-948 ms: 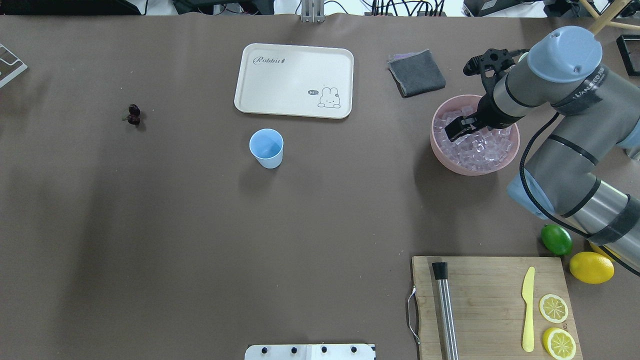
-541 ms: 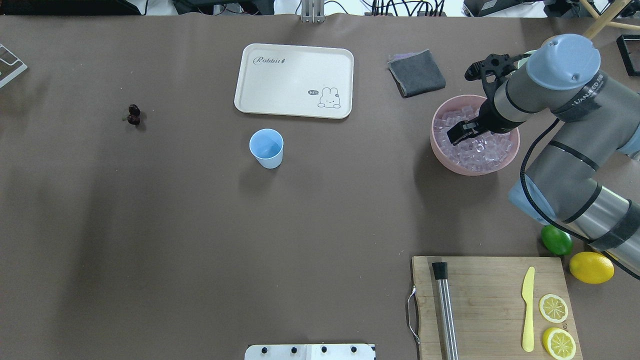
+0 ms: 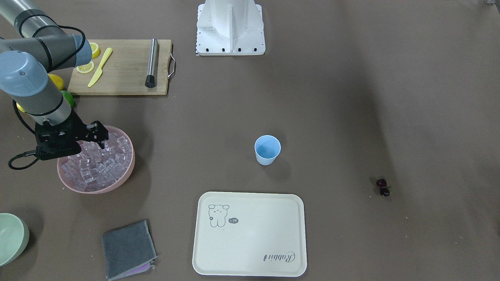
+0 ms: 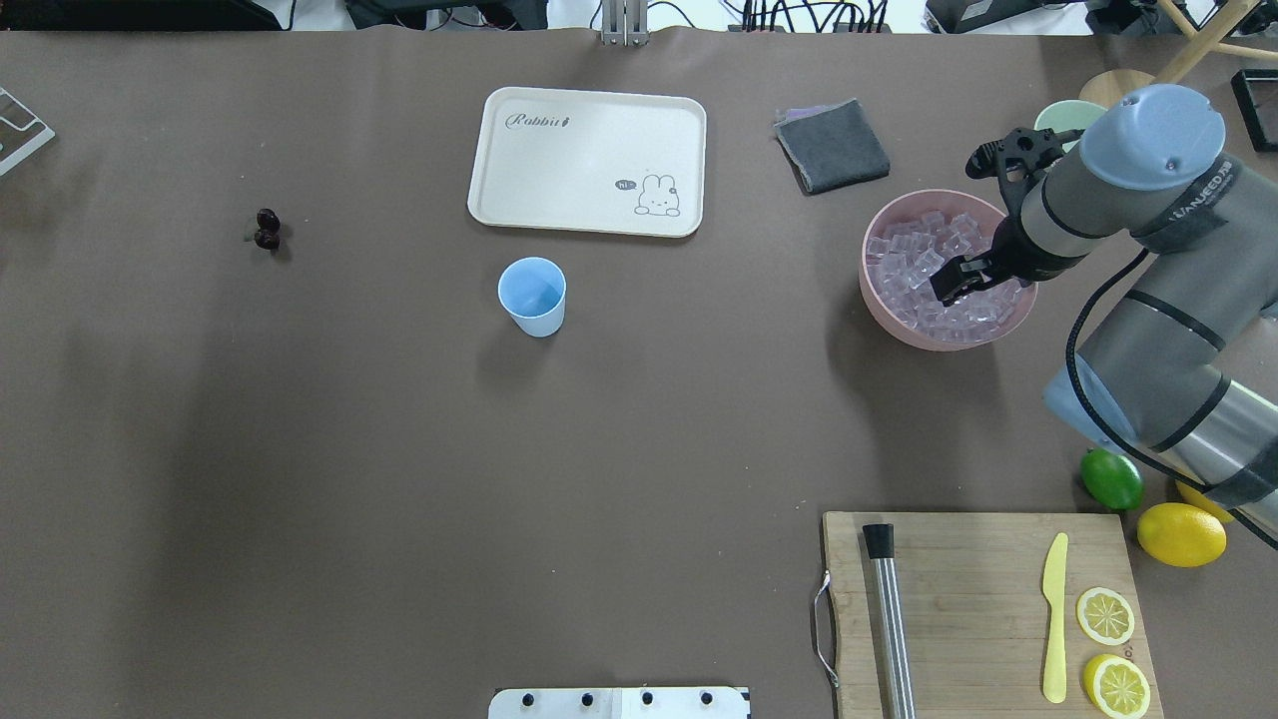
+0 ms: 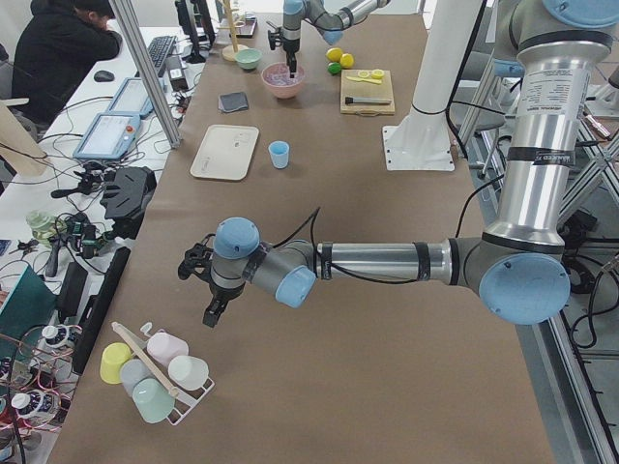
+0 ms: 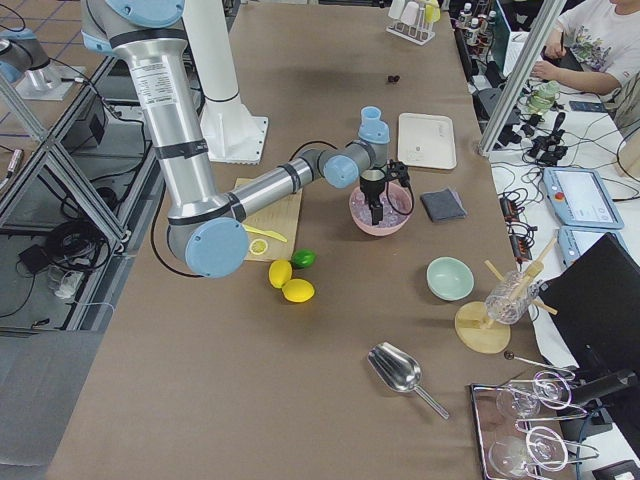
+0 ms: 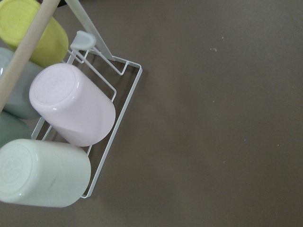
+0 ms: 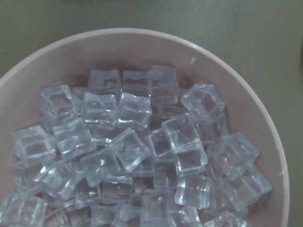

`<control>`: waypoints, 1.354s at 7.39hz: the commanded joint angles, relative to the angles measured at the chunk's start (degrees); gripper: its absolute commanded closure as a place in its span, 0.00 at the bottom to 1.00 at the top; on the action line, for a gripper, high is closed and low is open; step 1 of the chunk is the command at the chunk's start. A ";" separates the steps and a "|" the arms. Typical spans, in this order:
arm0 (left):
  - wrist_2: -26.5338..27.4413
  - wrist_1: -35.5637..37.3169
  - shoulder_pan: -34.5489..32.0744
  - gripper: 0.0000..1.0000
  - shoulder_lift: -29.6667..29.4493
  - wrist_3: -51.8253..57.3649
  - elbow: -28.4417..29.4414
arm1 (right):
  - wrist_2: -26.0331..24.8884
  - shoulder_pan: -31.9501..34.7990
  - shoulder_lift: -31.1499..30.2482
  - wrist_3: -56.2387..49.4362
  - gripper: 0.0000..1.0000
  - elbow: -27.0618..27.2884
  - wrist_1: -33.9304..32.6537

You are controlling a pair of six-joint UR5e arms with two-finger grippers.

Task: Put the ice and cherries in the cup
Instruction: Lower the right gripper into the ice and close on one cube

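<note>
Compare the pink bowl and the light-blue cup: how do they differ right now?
The pink bowl is wide and shallow; the cup is narrow and tapered. The pink bowl is heaped with ice; the cup looks empty. The right gripper hangs over the pink bowl, while no gripper is near the cup. Both stand upright, open side up, on the table.
</note>
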 commanded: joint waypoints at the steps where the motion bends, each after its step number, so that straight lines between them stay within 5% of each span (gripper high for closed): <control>1: -0.26 -0.50 1.12 0.02 -0.12 -0.42 0.15 | 0.58 0.38 2.10 -0.09 0.01 1.91 -5.48; 10: -0.26 -0.50 2.70 0.03 -1.70 -1.39 -0.03 | 0.76 -1.82 -1.31 -0.53 0.25 1.82 -5.42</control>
